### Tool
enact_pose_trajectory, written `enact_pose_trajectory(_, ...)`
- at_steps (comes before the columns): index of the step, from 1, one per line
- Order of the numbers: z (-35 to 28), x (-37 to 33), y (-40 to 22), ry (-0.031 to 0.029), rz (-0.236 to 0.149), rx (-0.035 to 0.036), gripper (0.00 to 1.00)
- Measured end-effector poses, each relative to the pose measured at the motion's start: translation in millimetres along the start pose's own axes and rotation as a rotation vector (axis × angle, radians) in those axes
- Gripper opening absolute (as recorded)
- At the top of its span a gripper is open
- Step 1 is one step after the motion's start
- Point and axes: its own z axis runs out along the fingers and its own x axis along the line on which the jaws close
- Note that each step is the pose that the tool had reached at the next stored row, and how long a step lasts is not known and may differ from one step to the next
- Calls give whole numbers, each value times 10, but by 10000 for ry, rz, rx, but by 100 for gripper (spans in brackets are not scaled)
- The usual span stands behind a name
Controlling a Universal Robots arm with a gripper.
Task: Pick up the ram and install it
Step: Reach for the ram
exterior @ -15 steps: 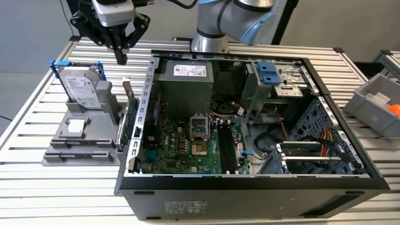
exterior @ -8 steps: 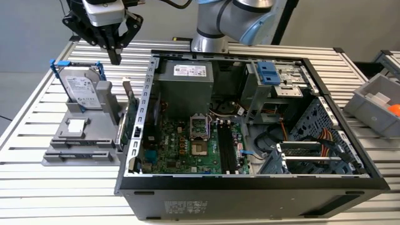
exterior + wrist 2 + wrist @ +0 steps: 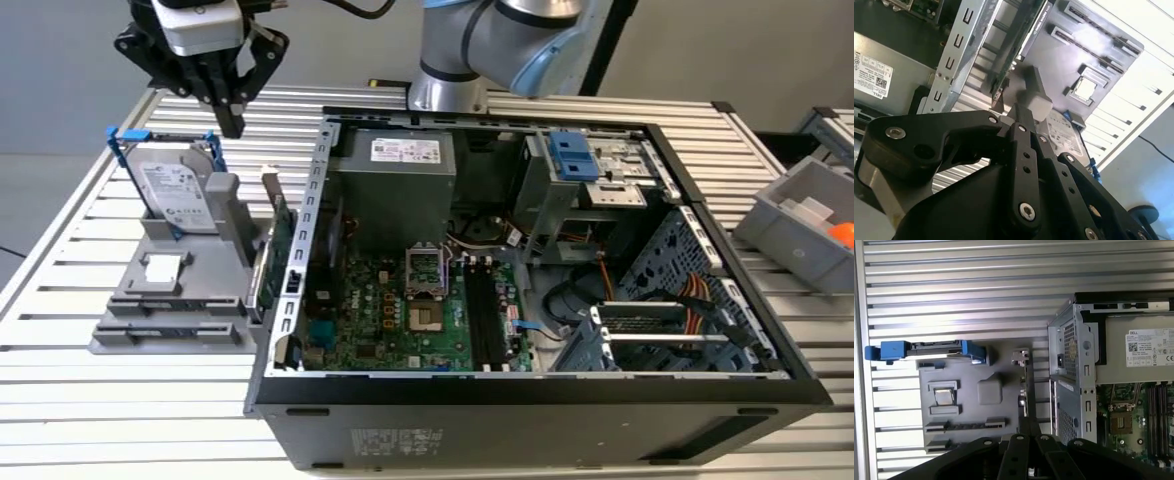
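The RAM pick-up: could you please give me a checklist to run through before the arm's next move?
1. Access: ok; the computer case is open, the motherboard exposed.
2. Target: ok; the black memory slots look empty.
3. Grasp: ok; the gripper is shut, holding nothing.
4. Position: ok; it hangs above the gray holder.
5. RAM located: cannot tell; a thin green board stands on edge on the holder, beside the case.
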Motion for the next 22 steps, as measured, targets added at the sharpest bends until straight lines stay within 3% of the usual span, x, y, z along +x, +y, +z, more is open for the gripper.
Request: enact_pose_trajectory(22,-8,370,-31,2,0,0,0)
